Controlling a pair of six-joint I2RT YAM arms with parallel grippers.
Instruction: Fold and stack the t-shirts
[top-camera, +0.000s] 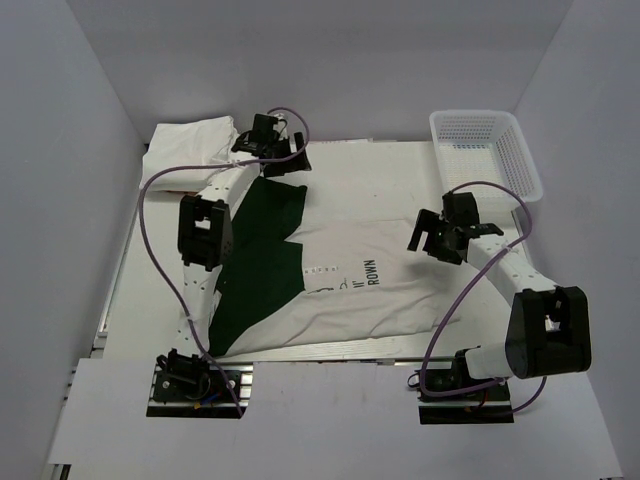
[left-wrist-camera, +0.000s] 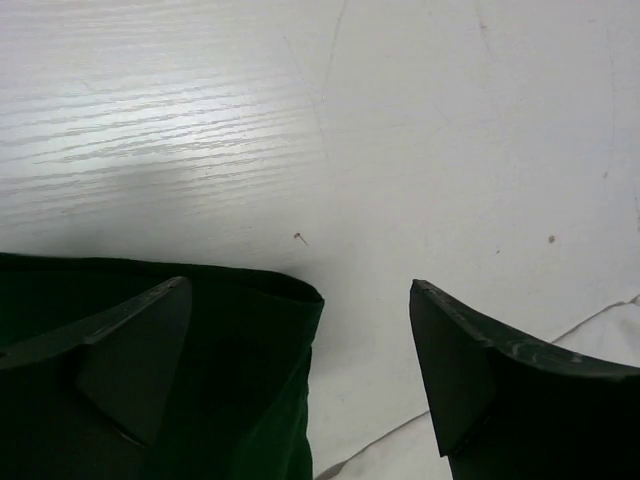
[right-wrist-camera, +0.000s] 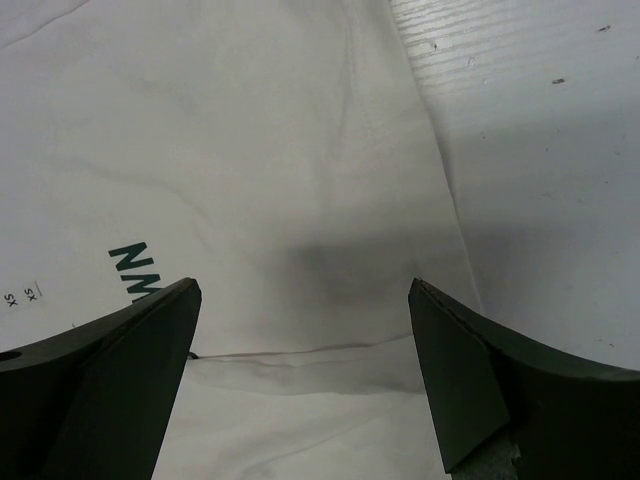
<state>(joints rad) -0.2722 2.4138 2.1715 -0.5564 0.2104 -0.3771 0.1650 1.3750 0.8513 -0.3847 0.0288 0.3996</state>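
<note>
Covered in part by left arm: dark green cloth | only partly legible: lettering | too small to read: tags

A fixed overhead camera is looking down from the near side over the whole white counter. Both wrist cameras are hovering close over the cream-white, green-sleeved cloth t-shirt, which all three views are sharing.
</note>
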